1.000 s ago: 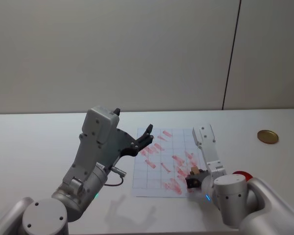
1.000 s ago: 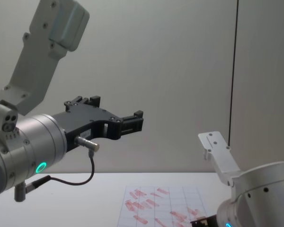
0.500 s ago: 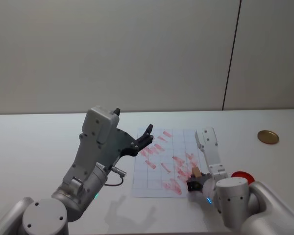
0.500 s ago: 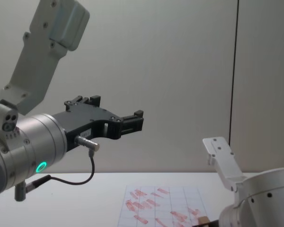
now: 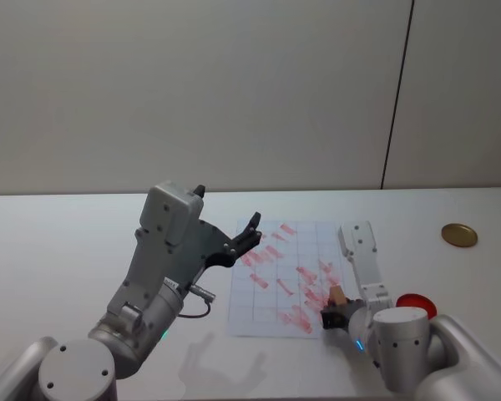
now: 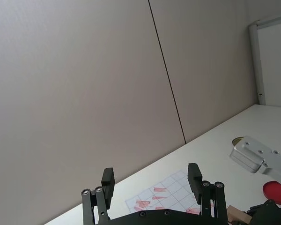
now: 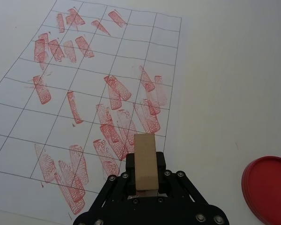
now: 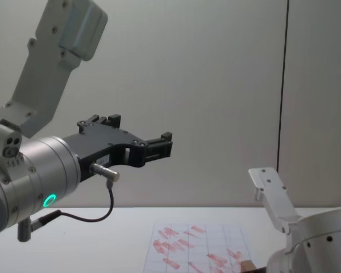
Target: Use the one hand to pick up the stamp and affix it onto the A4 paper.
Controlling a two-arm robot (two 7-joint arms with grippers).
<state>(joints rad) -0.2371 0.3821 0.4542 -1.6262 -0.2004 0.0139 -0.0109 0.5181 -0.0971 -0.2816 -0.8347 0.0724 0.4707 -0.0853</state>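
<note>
The stamp [image 7: 145, 150], a pale tan wooden block, is held between the fingers of my right gripper [image 7: 145, 174], which is shut on it. It sits over the near right part of the A4 paper [image 7: 84, 70], above a cluster of red marks; whether it touches the sheet I cannot tell. From the head view the stamp [image 5: 337, 294] and right gripper [image 5: 332, 313] are at the paper's [image 5: 275, 259] right edge. My left gripper [image 5: 252, 227] hangs open in the air left of the sheet, its fingers [image 6: 107, 180] wide apart and holding nothing.
A round red ink pad [image 5: 416, 302] lies on the table just right of the right arm, also seen as the red ink pad [image 7: 269, 187]. A flat gold disc [image 5: 459, 235] rests farther back right. The white table [image 5: 67, 251] stretches out to the left.
My right gripper has shifted slightly to the right and nearer with the stamp still in it. The left arm has stayed still.
</note>
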